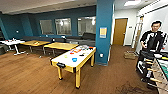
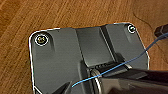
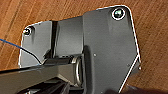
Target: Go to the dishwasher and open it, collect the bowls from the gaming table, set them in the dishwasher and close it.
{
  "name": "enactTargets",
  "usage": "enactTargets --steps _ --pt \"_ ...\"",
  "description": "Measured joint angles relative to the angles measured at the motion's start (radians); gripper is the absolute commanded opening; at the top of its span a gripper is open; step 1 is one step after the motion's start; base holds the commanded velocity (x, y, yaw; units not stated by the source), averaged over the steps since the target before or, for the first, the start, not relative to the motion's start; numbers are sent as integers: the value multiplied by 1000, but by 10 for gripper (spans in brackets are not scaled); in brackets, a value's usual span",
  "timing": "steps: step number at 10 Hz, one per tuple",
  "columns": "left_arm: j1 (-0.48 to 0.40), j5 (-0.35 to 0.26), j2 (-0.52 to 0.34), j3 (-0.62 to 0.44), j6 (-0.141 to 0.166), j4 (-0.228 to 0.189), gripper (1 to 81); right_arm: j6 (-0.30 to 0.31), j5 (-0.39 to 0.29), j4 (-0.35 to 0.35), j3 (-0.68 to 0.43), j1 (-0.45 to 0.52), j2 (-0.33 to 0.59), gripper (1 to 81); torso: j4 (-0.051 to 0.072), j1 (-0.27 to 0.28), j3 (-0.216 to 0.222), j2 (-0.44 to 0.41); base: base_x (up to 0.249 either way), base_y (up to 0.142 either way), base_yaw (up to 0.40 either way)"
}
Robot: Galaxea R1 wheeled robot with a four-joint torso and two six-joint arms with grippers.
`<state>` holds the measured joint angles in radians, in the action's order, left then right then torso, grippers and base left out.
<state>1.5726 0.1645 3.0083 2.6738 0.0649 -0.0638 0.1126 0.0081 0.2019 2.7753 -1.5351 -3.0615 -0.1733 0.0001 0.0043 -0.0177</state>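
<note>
The gaming table (image 1: 84, 60), with a glossy white top and yellow wooden sides, stands in the middle of the room ahead of me, one short end towards me. Several small coloured things lie on its top; the orange-red one (image 1: 72, 52), a pale yellow one (image 1: 65, 56) and a dark one (image 1: 81, 55) look like the bowls, too small to tell apart surely. The dishwasher is out of view. Both wrist views look down on brown wood floor (image 2: 22, 17) (image 3: 155, 30) past the robot's own dark plate.
A teal pillar (image 1: 103, 30) rises just right of the gaming table. A foosball table (image 1: 160, 68) stands close at the right with a person (image 1: 153, 37) behind it. Yellow-topped tables (image 1: 61, 45), a white table (image 1: 11, 42) and sofas line the back. A wooden door (image 1: 120, 31) is behind the pillar.
</note>
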Motion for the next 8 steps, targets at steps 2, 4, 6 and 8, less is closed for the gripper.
enactTargets --steps 2,4,6,8 --pt "6 0 0 0 0 0 811 0 -1 0 0 0 -2 811 0 0 0 0 0 0 0" --pt "8 0 1 0 0 0 811 0 0 0 0 0 -2 811 0 0 0 0 0 0 0" --pt "8 0 2 0 0 0 811 0 0 0 0 0 -2 811 0 0 0 0 0 0 0" --pt "19 -1 6 0 0 0 811 0 -1 0 0 -8 -2 811 0 -2 0 -1 95 0 0"
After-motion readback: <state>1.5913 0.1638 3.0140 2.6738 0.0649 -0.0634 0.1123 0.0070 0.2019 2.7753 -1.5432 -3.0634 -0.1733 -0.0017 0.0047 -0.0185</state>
